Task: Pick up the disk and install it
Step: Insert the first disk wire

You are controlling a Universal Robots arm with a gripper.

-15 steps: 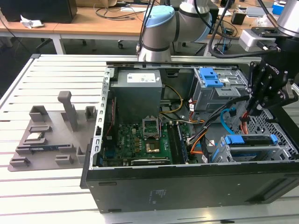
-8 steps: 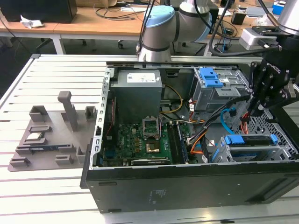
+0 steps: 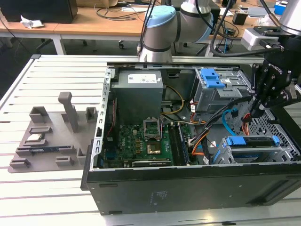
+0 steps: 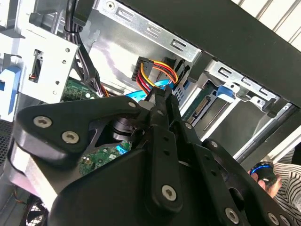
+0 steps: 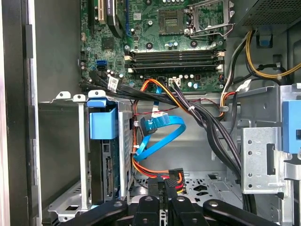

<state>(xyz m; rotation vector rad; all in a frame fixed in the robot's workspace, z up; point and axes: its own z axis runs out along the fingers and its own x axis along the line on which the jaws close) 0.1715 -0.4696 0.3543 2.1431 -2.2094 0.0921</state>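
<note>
One disk (image 3: 249,141), blue-bracketed, is sitting in its cage (image 3: 282,153) at the case (image 3: 188,188) edge, just below and beside the claw (image 3: 257,113). The claw's narrowed fingers (image 5: 175,193) are pinching a cable plug (image 5: 175,175) beside the disk.

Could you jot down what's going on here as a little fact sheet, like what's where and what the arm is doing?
Scene: open computer case on a slatted table
Disk: seated in the drive cage inside the case, blue bracket showing
Gripper: black, fingers together, low inside the case beside the cage
Held: the gripper pinches a black cable connector; its coloured wires run back into the case
Motherboard: green
Grey tray: outside the case, on the exterior view's left
</note>
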